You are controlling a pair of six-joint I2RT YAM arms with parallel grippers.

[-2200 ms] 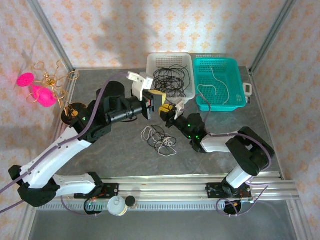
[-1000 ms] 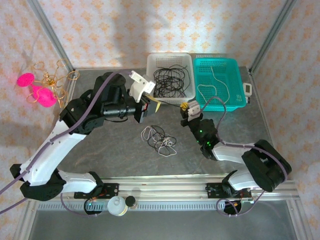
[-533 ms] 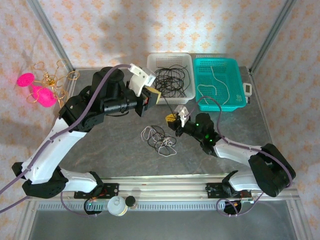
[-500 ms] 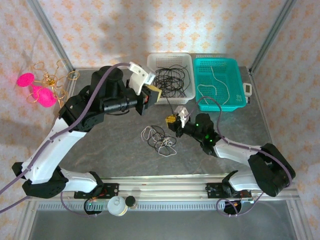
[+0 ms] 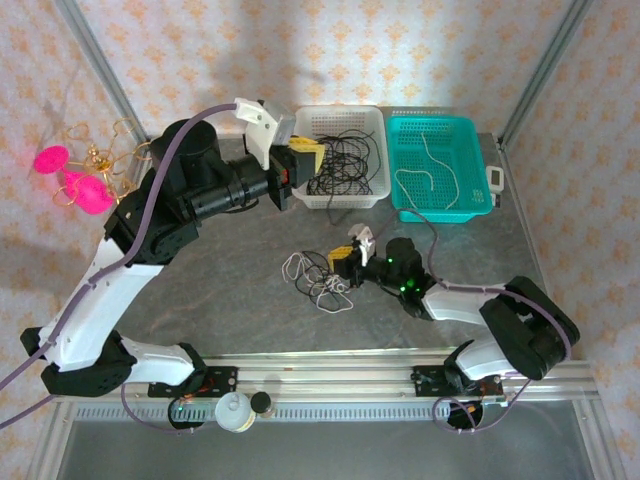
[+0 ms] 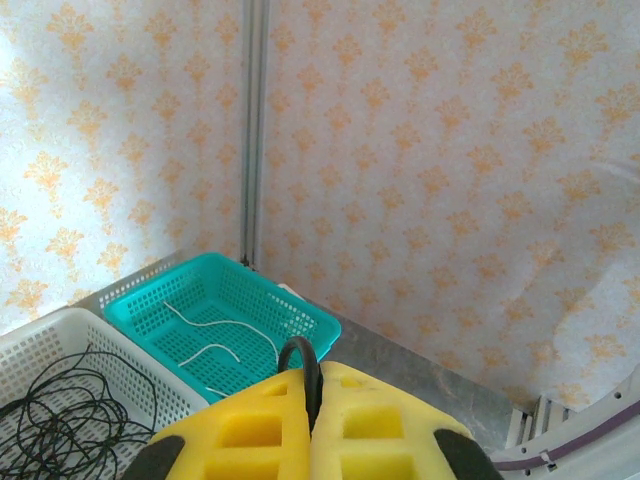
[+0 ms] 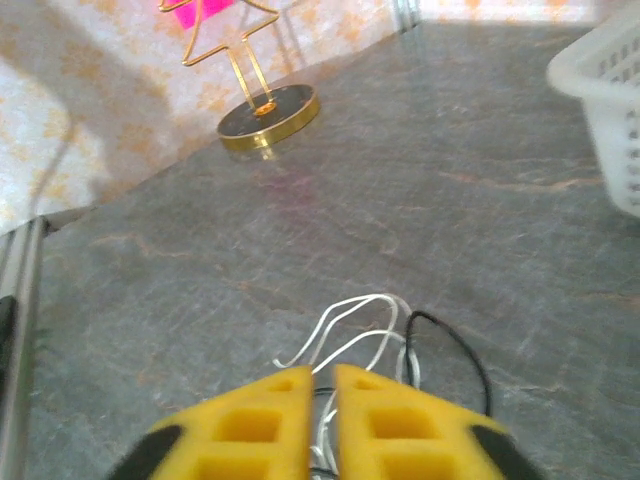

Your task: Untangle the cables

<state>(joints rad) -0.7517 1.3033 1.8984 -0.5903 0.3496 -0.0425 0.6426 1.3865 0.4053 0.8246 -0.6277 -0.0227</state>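
A small tangle of white and black cables [image 5: 318, 277] lies on the grey table in the top view. My right gripper [image 5: 345, 262] hovers low at its right edge. Seen from the right wrist, its yellow fingers [image 7: 255, 425] stand a narrow gap apart, so the gripper [image 7: 323, 372] is open, with white cables [image 7: 365, 325] and a black one [image 7: 460, 345] just ahead and beneath. My left gripper [image 5: 305, 158] is raised over the white basket [image 5: 375, 118], which holds more black cables [image 5: 345, 160]. It is shut [image 6: 310, 370] on a black cable loop [image 6: 303, 352].
The teal basket [image 5: 470, 212] [image 6: 300, 322] beside the white one holds white cables [image 5: 430, 165]. A gold wire stand with pink pompoms [image 5: 90, 180] [image 7: 268, 108] stands at the far left. A small white device [image 5: 496, 178] lies right of the teal basket.
My left gripper has risen and swung back over the white basket with the black cable. My right gripper has come back from in front of the white basket and dropped to the tangle.
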